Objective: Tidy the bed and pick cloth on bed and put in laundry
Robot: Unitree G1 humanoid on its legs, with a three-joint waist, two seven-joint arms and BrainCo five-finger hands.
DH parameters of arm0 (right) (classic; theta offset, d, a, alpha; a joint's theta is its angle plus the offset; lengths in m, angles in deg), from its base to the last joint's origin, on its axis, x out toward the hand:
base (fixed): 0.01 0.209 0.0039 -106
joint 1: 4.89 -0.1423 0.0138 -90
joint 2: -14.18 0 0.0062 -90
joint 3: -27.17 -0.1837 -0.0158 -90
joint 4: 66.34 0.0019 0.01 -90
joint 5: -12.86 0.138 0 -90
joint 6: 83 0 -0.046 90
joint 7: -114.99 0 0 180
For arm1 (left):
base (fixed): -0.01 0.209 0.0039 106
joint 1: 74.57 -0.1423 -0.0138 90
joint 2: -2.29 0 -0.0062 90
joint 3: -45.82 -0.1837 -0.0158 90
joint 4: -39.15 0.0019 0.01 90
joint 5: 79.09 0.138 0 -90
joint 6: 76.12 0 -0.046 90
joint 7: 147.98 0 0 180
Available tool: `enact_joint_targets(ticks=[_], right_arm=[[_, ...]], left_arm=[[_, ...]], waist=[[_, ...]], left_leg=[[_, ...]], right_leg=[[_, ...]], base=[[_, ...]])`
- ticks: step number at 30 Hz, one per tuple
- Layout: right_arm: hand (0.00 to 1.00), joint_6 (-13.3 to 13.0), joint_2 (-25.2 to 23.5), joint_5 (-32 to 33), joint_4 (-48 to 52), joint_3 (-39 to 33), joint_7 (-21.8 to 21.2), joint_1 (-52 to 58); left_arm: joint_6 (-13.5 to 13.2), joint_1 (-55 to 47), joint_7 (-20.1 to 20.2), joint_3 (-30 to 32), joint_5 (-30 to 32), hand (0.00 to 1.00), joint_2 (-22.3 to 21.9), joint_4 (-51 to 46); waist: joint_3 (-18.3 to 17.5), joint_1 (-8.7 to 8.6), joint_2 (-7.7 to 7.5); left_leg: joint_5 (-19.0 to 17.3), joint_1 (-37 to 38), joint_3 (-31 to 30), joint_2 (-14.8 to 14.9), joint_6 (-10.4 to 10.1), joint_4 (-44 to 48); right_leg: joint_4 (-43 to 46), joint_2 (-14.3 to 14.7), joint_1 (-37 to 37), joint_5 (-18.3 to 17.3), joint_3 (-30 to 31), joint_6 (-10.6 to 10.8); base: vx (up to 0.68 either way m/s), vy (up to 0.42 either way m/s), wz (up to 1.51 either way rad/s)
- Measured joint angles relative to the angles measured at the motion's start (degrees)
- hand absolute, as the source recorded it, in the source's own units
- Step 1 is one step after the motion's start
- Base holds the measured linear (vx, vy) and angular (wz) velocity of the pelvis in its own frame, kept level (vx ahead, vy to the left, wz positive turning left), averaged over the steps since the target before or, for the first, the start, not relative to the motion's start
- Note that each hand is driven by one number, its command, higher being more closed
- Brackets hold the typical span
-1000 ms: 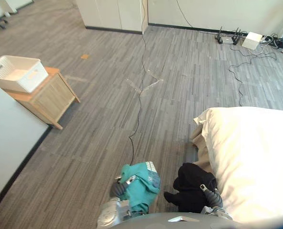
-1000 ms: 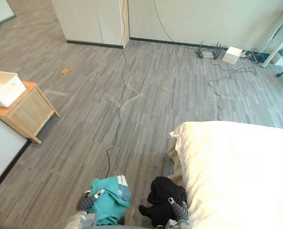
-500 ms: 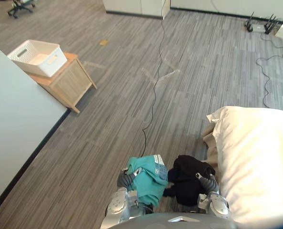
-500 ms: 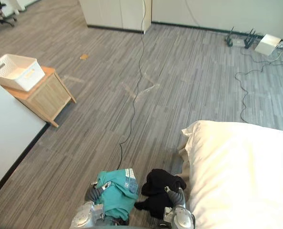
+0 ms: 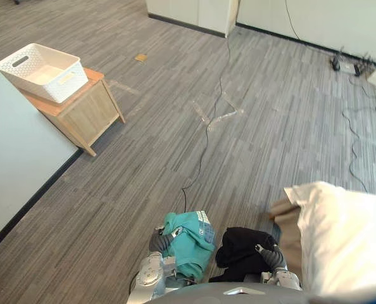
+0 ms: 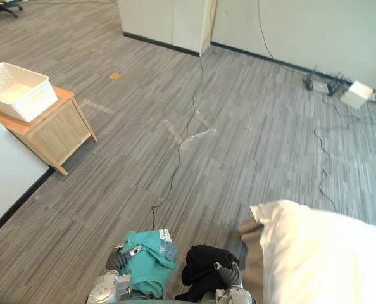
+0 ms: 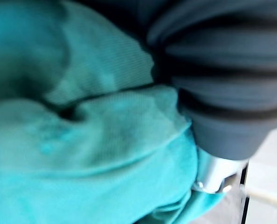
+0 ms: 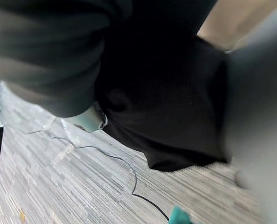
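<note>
Clutching teal cloth (image 5: 189, 244) in left hand (image 5: 157, 241), black cloth (image 5: 240, 251) in right hand (image 5: 273, 258); bed (image 5: 346, 234) corner just right, open floor (image 5: 169, 152) ahead.

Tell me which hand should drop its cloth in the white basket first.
Left, likely. The left hand grips the teal cloth on the side toward the white basket on the wooden cabinet; the right hand, gripping the black cloth, is beside the bed.

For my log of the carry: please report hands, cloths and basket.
Left hand shut on teal cloth. Right hand shut on black cloth. White basket on wooden cabinet, far left ahead. Bed corner close at right.
</note>
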Motion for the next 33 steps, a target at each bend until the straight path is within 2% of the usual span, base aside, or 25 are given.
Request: enact_joint_targets(ticks=[1,3,4,5,7,8,9,10,11,12,14,15,16,17,19,20,21,23,25,27,28,29,31,32,33], right_arm=[[1.0,-0.1,0.8,0.0,0.0,-0.3,-0.3,-0.3],[1.0,-0.3,1.5,0.0,-0.3,-0.5,-0.6,-1.8],[1.0,-0.5,1.9,0.0,-0.3,-0.7,-0.6,-3.0],[1.0,-0.5,1.7,0.0,-0.3,-0.8,-0.6,-3.7],[1.0,-0.3,1.3,0.0,-0.2,-0.7,-0.8,-4.2],[1.0,0.0,0.4,0.0,0.2,-0.8,-0.7,-4.2],[1.0,0.1,0.4,0.0,0.7,-1.1,-0.7,-4.4],[1.0,0.1,0.3,0.1,1.0,-2.1,-0.6,-4.9],[1.0,0.4,0.8,0.1,1.5,-3.4,-0.4,-5.3],[1.0,0.6,0.6,0.1,2.5,-4.0,-0.4,-5.5],[1.0,0.8,0.5,0.1,2.6,-3.8,-0.5,-5.4],[1.0,0.9,0.1,0.1,2.6,-2.3,-0.4,-5.1],[1.0,0.9,0.1,0.1,2.6,-1.4,-0.4,-5.0],[1.0,1.0,-0.2,0.1,3.4,0.7,-0.5,-5.1],[1.0,0.9,-0.2,0.1,5.3,1.9,-0.5,-5.1],[1.0,1.0,-0.3,0.1,5.7,2.0,-0.5,-5.4],[1.0,1.0,-0.2,0.1,5.9,2.0,-0.5,-5.5],[1.0,1.2,0.0,0.1,6.0,2.4,-0.5,-6.0],[1.0,1.3,0.1,0.1,6.0,2.5,-0.5,-6.4],[1.0,1.4,0.0,0.1,6.0,2.3,-0.5,-6.1],[1.0,1.6,-0.2,0.2,5.7,2.2,-0.5,-5.8],[1.0,1.9,-0.7,0.1,6.0,2.3,-0.5,-5.5],[1.0,1.9,-0.6,0.1,6.4,2.8,-0.5,-5.8],[1.0,1.9,-1.2,0.1,6.5,3.2,-0.3,-7.9],[1.0,2.0,-1.0,0.1,6.3,3.4,-0.1,-7.9]], left_arm=[[0.0,0.5,-0.1,0.0,0.0,1.0,-0.1,0.0],[0.0,0.8,0.0,0.0,0.0,1.0,-0.2,-0.1],[0.0,1.2,0.1,0.0,0.0,1.0,-0.4,-0.5],[0.0,1.5,0.5,0.1,0.0,1.0,-0.3,-0.9],[0.0,1.4,1.0,0.8,0.0,1.0,-0.3,-1.0],[0.0,0.5,1.2,1.6,0.0,1.0,-0.2,-1.1],[0.2,0.2,1.2,1.9,-0.1,1.0,-0.3,-0.7],[0.9,0.0,1.3,1.6,-0.1,1.0,-1.1,-0.7],[0.8,0.4,1.6,1.6,-0.1,1.0,-2.7,-0.7],[0.6,0.6,1.7,1.7,-0.6,1.0,-4.3,-0.7],[0.6,0.8,1.7,1.7,-1.0,1.0,-4.8,-0.6],[0.6,0.7,2.0,1.9,-3.0,1.0,-5.1,0.4],[0.7,0.4,2.3,2.1,-3.8,1.0,-5.1,0.5],[0.7,-0.4,2.7,2.3,-5.6,1.0,-5.0,0.4],[0.7,-0.8,3.1,2.3,-7.3,1.0,-4.8,0.3],[0.7,-1.1,3.4,2.3,-7.6,1.0,-4.8,-0.2],[0.7,-1.4,3.6,2.3,-7.8,1.0,-4.8,-0.8],[0.7,-1.6,3.6,2.3,-8.5,1.0,-4.8,-2.4],[0.7,-1.2,3.6,2.3,-8.6,1.0,-4.9,-2.6],[0.7,-0.3,3.6,2.2,-8.6,1.0,-5.1,-2.5],[0.8,0.3,3.6,2.3,-8.6,1.0,-5.1,-2.2],[0.8,0.6,3.6,2.3,-8.6,1.0,-5.1,-2.3],[0.7,1.2,3.6,2.8,-8.5,1.0,-4.9,-2.3],[0.8,2.0,3.6,4.3,-8.5,1.0,-4.7,-3.3],[0.6,1.9,3.6,4.8,-8.5,1.0,-5.2,-4.4]], waist=[[0.5,-0.08,0.78],[1.0,-0.07,2.4],[1.6,-0.11,3.5],[1.7,-0.06,3.6],[2.0,0.13,2.83],[1.7,-0.02,1.37],[2.1,-0.27,2.06],[1.9,-0.36,4.09],[1.9,-0.43,6.27],[1.5,-0.21,7.78],[1.5,-0.44,7.7],[1.6,-0.21,7.7],[1.6,0.02,7.6],[2.0,0.89,7.29],[2.7,1.64,7.43],[2.8,1.81,7.28],[2.8,2.22,7.3],[2.9,4.05,7.33],[2.9,4.37,7.25],[3.0,4.29,7.39],[3.4,4.48,6.42],[2.9,4.78,4.09],[3.2,4.82,2.87],[5.2,5.19,2.77],[4.9,5.54,2.87]], left_leg=[[-0.2,1.4,-1.7,1.4,-0.3,0.0],[-0.5,2.5,-3.2,3.9,-1.0,0.1],[-1.5,3.3,-3.4,5.7,-3.1,0.0],[-2.8,4.2,-3.1,6.7,-5.2,-0.1],[-4.9,6.7,-3.1,7.8,-8.4,-0.5],[-6.4,9.5,-3.3,8.2,-10.5,-0.9],[-7.2,11.1,-3.6,9.1,-11.3,-1.0],[-7.5,11.9,-4.6,12.0,-12.0,-0.2],[-6.2,11.9,-4.7,14.2,-11.7,1.1],[-2.5,10.8,-5.3,16.1,-12.1,4.5],[1.0,8.6,-6.8,16.6,-11.8,10.1],[7.9,3.5,-7.0,17.3,-10.7,21.8],[12.6,1.3,-6.9,17.8,-10.8,26.7],[13.6,-2.9,-6.0,18.9,-11.5,37.2],[6.2,-9.4,-3.1,19.5,-10.9,49.3],[2.3,-13.0,-1.3,18.2,-10.7,51.8],[0.9,-14.3,-0.7,17.2,-10.9,51.7],[-4.1,-18.8,1.0,12.4,-11.1,45.7],[-5.7,-20.5,2.1,9.2,-10.7,35.2],[-2.2,-20.9,2.5,6.4,-10.2,19.7],[4.8,-19.8,4.4,5.3,-6.3,13.6],[6.2,-17.1,5.9,2.6,-4.9,8.6],[5.7,-17.8,7.5,1.7,-4.7,11.2],[3.2,-23.8,11.0,2.2,-5.3,23.2],[2.6,-24.3,11.6,2.0,-4.8,19.8]], right_leg=[[-5.3,1.4,-2.5,-0.9,-0.7,-0.6],[-19.9,4.3,-5.2,0.4,0.1,0.1],[-30.0,5.7,-6.8,4.3,1.9,0.4],[-39.0,5.6,-8.4,9.8,4.4,0.8],[-47.1,4.3,-11.0,15.5,7.7,1.4],[-48.4,3.2,-11.1,16.0,8.9,1.3],[-46.2,3.6,-11.0,21.3,9.3,1.6],[-41.2,5.4,-11.2,24.7,8.9,0.1],[-38.1,7.1,-11.4,21.7,7.8,-1.3],[-34.4,8.1,-11.3,18.5,6.2,-2.8],[-32.5,8.9,-10.3,15.8,5.1,-3.8],[-34.1,10.6,-6.8,13.2,4.0,-4.3],[-35.6,11.7,-4.8,12.8,3.9,-4.8],[-39.2,13.7,-0.7,12.1,4.0,-5.9],[-42.4,16.1,4.6,11.2,4.6,-7.7],[-44.0,17.0,7.3,10.6,5.4,-8.7],[-44.6,17.3,8.3,10.4,6.2,-8.9],[-46.9,17.6,12.0,9.9,8.8,-9.0],[-48.3,17.2,14.8,9.7,10.6,-7.7],[-49.0,16.3,16.9,8.0,10.6,-6.2],[-49.0,15.1,18.4,6.4,10.8,-5.0],[-49.8,13.1,19.2,5.5,11.2,-3.8],[-52.1,12.1,20.5,6.6,11.2,-3.7],[-52.8,11.1,22.6,7.5,11.2,-3.7],[-52.8,10.6,23.8,6.9,11.7,-2.8]], base=[[0.52,-0.09,0.87],[0.53,-0.143,0.8],[0.48,-0.194,0.77],[0.5,-0.214,0.72],[0.58,-0.313,0.56],[0.62,-0.391,0.48],[0.63,-0.411,0.55],[0.6,-0.413,0.43],[0.72,-0.468,0.44],[0.59,-0.393,0.27],[0.61,-0.374,0.22],[0.59,-0.338,0.09],[0.56,-0.263,-0.13],[0.42,-0.163,-0.25],[0.5,-0.167,-0.34],[0.54,-0.148,-0.34],[0.5,-0.069,-0.57],[0.42,0.018,-0.76],[0.39,0.129,-0.49],[0.39,0.204,-0.13],[0.4,0.218,0.14],[0.41,0.19,0.15],[0.41,0.173,0.28],[0.34,0.199,0.39],[0.27,0.176,0.21]])
